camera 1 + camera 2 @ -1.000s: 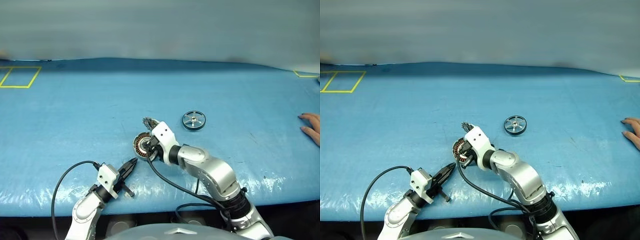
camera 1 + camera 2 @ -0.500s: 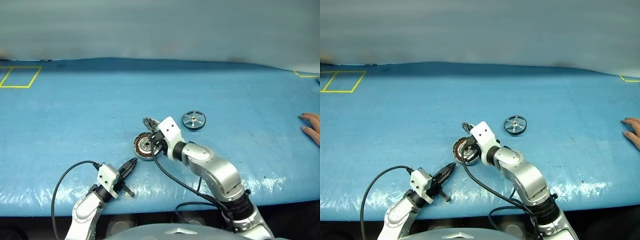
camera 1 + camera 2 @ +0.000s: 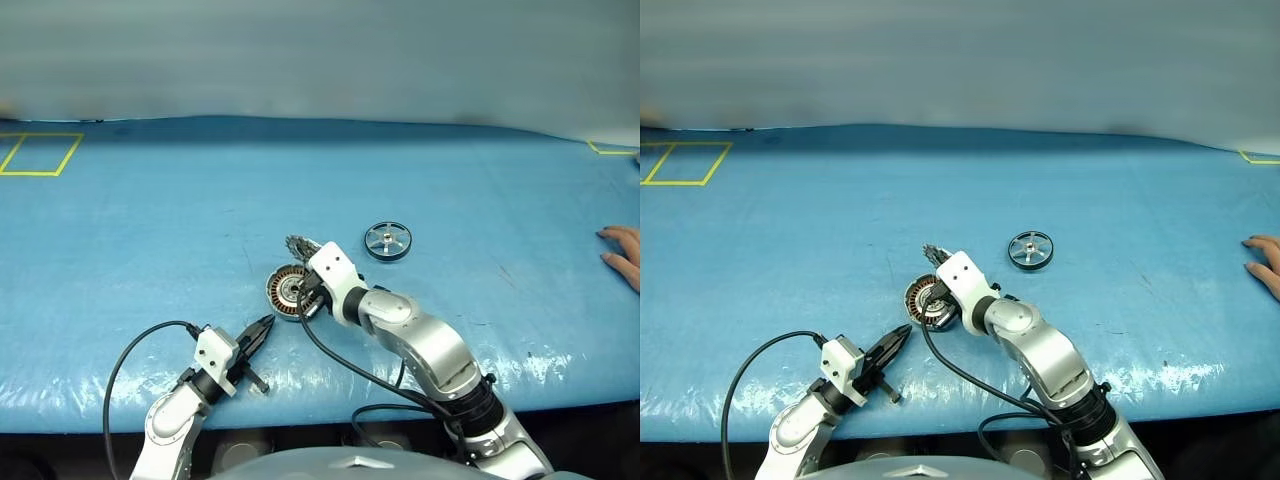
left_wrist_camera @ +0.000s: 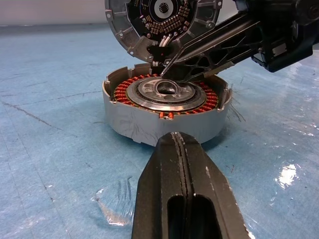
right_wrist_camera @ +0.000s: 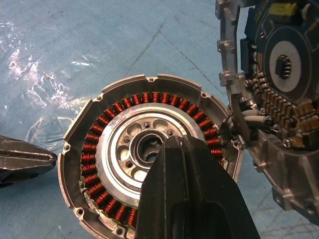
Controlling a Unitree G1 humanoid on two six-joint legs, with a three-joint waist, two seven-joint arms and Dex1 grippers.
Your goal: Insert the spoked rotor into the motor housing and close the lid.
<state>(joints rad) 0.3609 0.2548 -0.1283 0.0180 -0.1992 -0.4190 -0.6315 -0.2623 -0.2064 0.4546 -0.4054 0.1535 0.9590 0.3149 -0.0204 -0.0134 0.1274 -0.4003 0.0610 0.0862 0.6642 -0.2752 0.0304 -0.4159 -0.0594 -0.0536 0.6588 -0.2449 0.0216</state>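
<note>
No text, label or number can be read anywhere.

The closed left gripper (image 4: pixel 182 144) is pointing at the motor housing (image 4: pixel 167 112), whose lid (image 4: pixel 162 20) is standing open behind.

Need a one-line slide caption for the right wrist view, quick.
Shut right gripper poised over the open motor housing, its copper windings exposed, hinged lid standing open beside it.

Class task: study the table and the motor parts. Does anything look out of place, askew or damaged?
Nothing looks damaged. The lid stands open on its hinge above the housing, and the rotor lies apart on the table, not yet inserted. A person's hand rests at the table's edge.
</note>
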